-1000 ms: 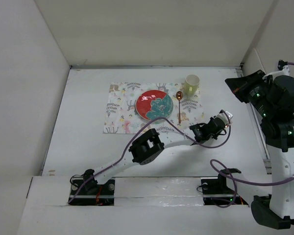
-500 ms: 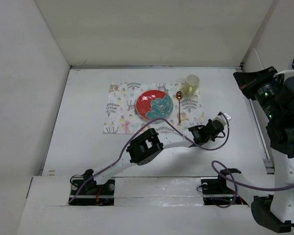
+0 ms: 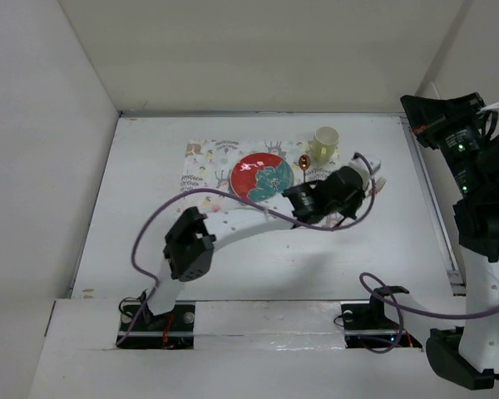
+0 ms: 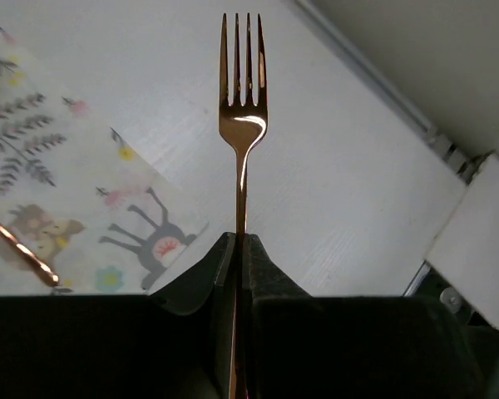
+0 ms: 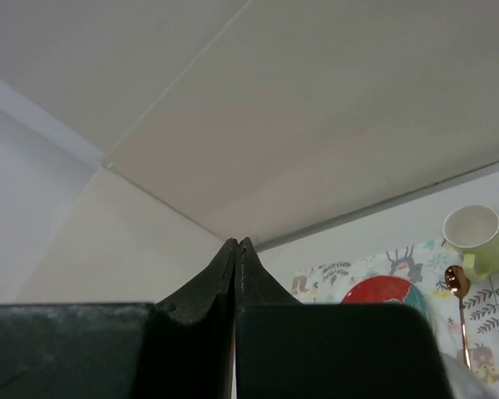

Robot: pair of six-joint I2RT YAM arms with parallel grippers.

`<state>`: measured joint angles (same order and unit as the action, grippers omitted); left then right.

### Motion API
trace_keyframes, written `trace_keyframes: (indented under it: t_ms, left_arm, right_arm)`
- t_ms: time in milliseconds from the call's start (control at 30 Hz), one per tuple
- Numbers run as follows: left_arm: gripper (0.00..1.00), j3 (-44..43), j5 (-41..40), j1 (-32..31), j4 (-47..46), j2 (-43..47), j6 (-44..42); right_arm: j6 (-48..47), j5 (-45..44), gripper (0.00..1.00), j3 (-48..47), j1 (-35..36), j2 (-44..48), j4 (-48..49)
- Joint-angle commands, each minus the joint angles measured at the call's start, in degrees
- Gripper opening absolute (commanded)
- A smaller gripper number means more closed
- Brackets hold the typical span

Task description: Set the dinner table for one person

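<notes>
Holding my left end effector (image 4: 239,243) pinched tight on a copper fork's (image 4: 241,125) handle, tines out over the white worktop (image 4: 333,166) just past the floral placemat's (image 4: 58,183) right edge, worktop spreading under and around that placemat, right end effector (image 5: 236,245) pressed shut on nothing, raised well right of the placemat

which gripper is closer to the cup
Left. The left gripper hangs just near-right of the cup; the right gripper is raised far off right, by the table edge.
</notes>
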<state>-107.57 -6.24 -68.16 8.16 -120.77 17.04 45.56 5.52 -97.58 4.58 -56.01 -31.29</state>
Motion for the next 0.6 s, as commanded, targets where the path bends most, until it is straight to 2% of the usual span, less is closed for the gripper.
trace_keyframes:
  t_ms: [0,33,67,100,133,167,233,267,400,567]
  left_arm:
    - [0.00,19.42,2.45,13.02,-5.78,22.53,7.74]
    - [0.00,19.50,2.46,16.10,-5.79,22.60,7.75]
    - [0.00,23.33,2.81,19.35,-6.66,28.86,9.23]
    - [0.00,30.33,3.07,22.69,-6.50,31.45,9.42]
    - [0.00,33.27,4.38,26.29,-5.88,34.00,9.59]
    - [0.00,35.65,5.35,33.29,-4.75,37.94,9.07]
    - [0.00,41.72,7.63,39.30,-3.42,40.86,7.67]
    - [0.00,43.13,8.26,44.29,-2.72,42.88,7.05]
    - [0.00,51.03,11.42,51.88,-3.77,43.87,4.85]
    - [0.00,54.04,10.99,53.04,-9.29,39.67,3.35]
  right_arm:
    - [0.59,5.37,0.00,5.19,1.04,-3.57,6.94]
    - [0.58,5.38,0.00,5.21,1.05,-3.58,6.94]
    - [0.41,6.16,0.00,6.34,1.92,-4.02,7.38]
    - [-0.12,7.04,0.00,7.83,2.53,-4.89,7.82]
    - [-0.30,7.05,0.00,11.06,3.93,-5.42,8.78]
    - [-0.65,7.05,0.00,12.84,4.82,-5.78,9.40]
    - [-1.26,5.91,0.00,17.39,7.53,-7.09,10.71]
    - [-1.52,5.21,0.00,18.64,8.42,-7.45,11.07]
    - [-3.54,3.36,0.00,22.52,12.03,-9.29,11.60]
    - [-4.78,2.48,0.00,27.17,14.93,-10.35,11.95]
